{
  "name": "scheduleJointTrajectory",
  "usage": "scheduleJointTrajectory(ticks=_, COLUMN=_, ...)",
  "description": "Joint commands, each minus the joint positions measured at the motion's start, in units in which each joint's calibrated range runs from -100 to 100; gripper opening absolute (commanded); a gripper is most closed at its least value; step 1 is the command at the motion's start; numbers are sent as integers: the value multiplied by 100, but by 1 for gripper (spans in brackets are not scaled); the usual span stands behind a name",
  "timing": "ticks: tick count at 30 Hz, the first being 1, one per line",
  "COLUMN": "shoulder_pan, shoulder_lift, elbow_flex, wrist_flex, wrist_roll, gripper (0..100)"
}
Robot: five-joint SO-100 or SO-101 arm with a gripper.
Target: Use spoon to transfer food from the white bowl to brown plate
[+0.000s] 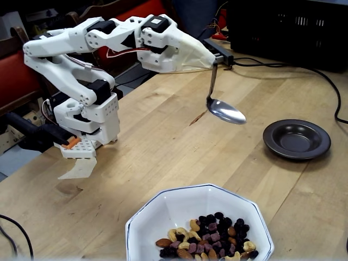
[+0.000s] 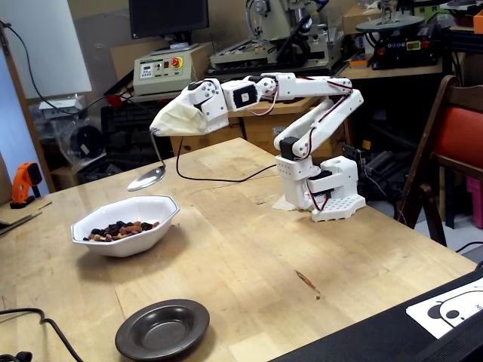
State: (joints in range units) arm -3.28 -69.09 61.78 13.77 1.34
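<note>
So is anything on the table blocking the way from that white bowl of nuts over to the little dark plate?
Nothing visible does. Only bare wooden table lies between the white bowl and the brown plate. The spoon hangs above the bowl, empty.

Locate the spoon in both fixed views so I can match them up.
A fixed view: the spoon hangs right of centre in the upper half, in the air left of the brown plate.
Another fixed view: the spoon is left of centre, in the air above the far rim of the white bowl.
Shared landmark: the gripper holding the spoon's handle, wrapped in pale cloth.
</note>
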Motion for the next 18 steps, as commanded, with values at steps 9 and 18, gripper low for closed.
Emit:
scheduleJointTrajectory(ticks=9, shoulder_pan=62, shoulder_lift=1299, elbow_flex=-1214, wrist_flex=-96, wrist_roll=454, gripper=2)
scheduleJointTrajectory(ticks=18, shoulder_pan=62, shoulder_lift=1829, elbow_flex=-1037, wrist_flex=-2049, wrist_roll=449, gripper=2)
